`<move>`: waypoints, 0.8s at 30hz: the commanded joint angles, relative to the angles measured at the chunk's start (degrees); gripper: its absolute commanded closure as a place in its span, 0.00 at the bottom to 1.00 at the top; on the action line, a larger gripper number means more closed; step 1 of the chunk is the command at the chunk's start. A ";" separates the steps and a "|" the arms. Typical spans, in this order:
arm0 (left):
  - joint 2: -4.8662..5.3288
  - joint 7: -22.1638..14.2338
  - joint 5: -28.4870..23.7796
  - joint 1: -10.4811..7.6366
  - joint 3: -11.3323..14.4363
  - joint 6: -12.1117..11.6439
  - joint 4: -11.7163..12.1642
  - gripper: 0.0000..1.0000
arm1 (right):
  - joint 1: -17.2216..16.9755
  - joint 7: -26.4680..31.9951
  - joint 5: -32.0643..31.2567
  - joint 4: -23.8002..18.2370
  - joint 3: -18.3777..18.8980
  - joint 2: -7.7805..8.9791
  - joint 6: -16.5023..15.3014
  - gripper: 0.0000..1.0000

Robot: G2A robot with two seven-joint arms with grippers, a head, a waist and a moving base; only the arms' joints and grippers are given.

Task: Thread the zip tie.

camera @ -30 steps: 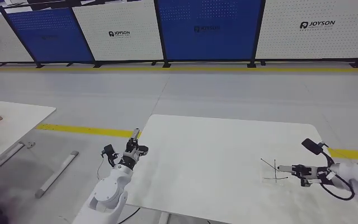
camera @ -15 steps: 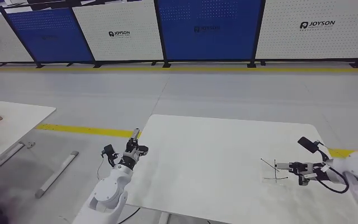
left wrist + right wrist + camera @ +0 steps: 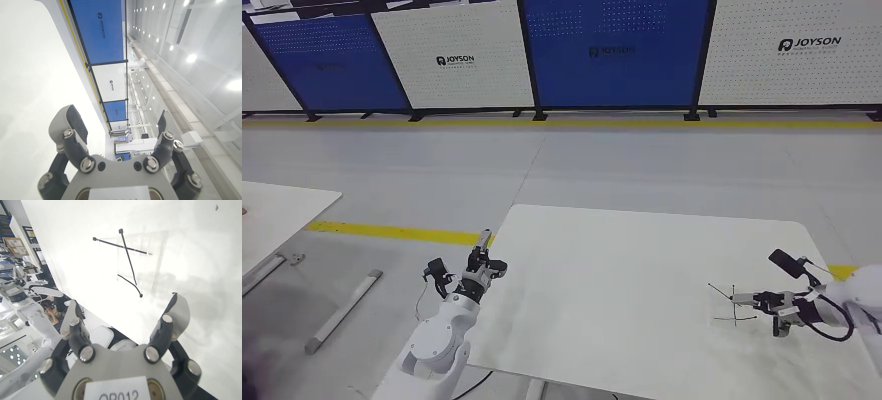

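Three thin black plastic zip ties [image 3: 128,254], I think, lie loosely crossed on the white table [image 3: 622,290] near its right edge. The right gripper [image 3: 124,302] hangs just beside them, fingers spread wide and empty, likely lined up for a pick. The left gripper [image 3: 117,113], equally wide and empty, sits at the table's left edge, well out of the way.

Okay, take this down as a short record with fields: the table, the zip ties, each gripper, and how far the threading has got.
Table: white table
Zip ties: three black ones lying loose; two crossed zip ties, one curved zip tie beside them
Right gripper: open, holding nothing, just short of the ties
Left gripper: open, holding nothing, at the table's opposite edge
Progress: no tie grasped or threaded yet
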 commanded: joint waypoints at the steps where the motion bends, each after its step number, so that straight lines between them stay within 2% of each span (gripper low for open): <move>1: 0.00 0.00 0.00 0.00 0.00 0.00 0.00 0.00 | 0.00 0.00 -0.01 0.00 0.00 0.00 0.01 0.00; 5: 0.00 0.00 0.00 0.00 0.00 0.00 0.00 0.00 | -0.88 -2.29 0.18 -0.49 0.43 0.07 0.20 0.00; 11: 0.00 0.00 0.00 0.00 0.00 0.00 0.00 0.00 | -2.52 -1.73 -1.37 -2.94 1.57 0.82 1.12 0.00; 12: 0.00 0.00 0.00 0.00 0.00 0.00 0.00 0.00 | -2.68 -1.54 -1.58 -3.20 1.70 0.92 1.26 0.42; 13: 0.00 0.00 0.00 0.00 0.00 0.00 0.00 0.00 | -2.83 -1.18 -1.78 -3.32 1.86 1.04 1.49 0.52; 18: 0.00 0.00 0.00 0.00 0.00 0.00 0.00 0.00 | -2.63 -0.58 -2.47 -2.91 1.72 1.20 2.98 0.65; 21: 0.00 0.00 0.00 0.00 0.00 0.00 0.00 0.00 | -1.98 -0.30 -2.30 -2.13 1.08 1.05 3.45 0.64; 23: 0.00 0.00 0.00 0.00 0.00 0.00 0.00 0.00 | -1.38 -0.20 -2.28 -1.24 0.69 0.96 3.66 0.70; 24: 0.00 0.00 0.00 0.00 0.00 0.00 0.00 0.00 | -1.16 -0.18 -2.21 -0.93 0.55 0.92 3.60 0.70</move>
